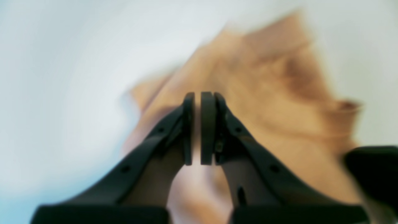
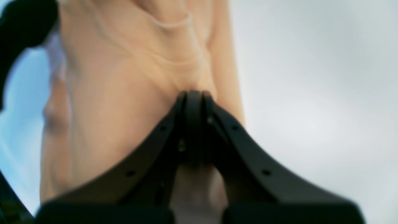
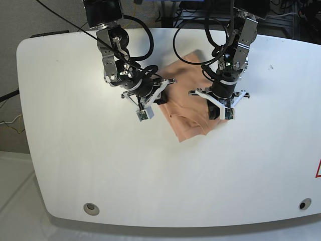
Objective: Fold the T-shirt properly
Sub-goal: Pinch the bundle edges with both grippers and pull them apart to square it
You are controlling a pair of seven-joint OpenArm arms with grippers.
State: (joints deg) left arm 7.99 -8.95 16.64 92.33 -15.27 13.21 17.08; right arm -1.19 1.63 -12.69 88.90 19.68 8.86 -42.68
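Because both wrist views are smeared with blur, I can make out little of the fabric's detail, and in the base view my own arms hide my fingertips and part of the T-shirt [image 3: 186,118]. The hems show only as soft pale lines. My left gripper [image 1: 199,127] has its pads drawn nearly together, a thin slit between them; whether any cloth sits in that slit I cannot tell. The peach fabric spreads beyond and to the right of those fingers [image 1: 207,124], bunched in folds. My right gripper [image 2: 193,124] is pressed fully together, and the shirt hangs ahead of and to the left of its tips, a curved hem just beyond them. The garment hangs above the white table [image 3: 100,165] between my two grippers
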